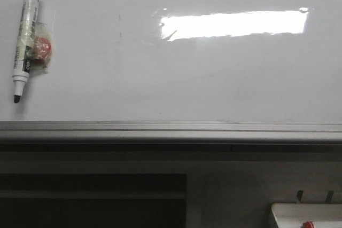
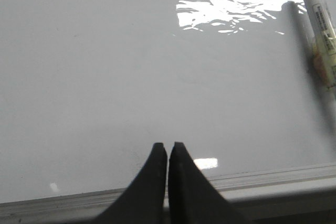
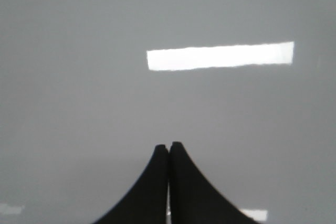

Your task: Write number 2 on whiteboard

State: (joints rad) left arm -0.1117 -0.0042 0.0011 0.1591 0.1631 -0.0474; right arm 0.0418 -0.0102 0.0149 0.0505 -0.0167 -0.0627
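The whiteboard [image 1: 176, 78] is glossy white with a silver-grey rail [image 1: 171, 130] along its near edge; it fills the left wrist view [image 2: 105, 77] and the right wrist view [image 3: 79, 77]. No number 2 shows on it, only faint grey scratch marks. A black-and-white marker [image 1: 25, 41] lies uncapped at the board's far left, tip towards the rail, with a clear wrap and a red-orange bit beside it; it also shows in the left wrist view [image 2: 321, 24]. My left gripper [image 2: 168, 145] is shut and empty above the board near the rail. My right gripper [image 3: 169, 145] is shut and empty over bare board.
A small white tray [image 1: 307, 214] with a red item [image 1: 306, 224] sits below the board at the front right. A dark recess [image 1: 91, 196] lies under the rail. A bright lamp reflection [image 1: 232, 24] crosses the board.
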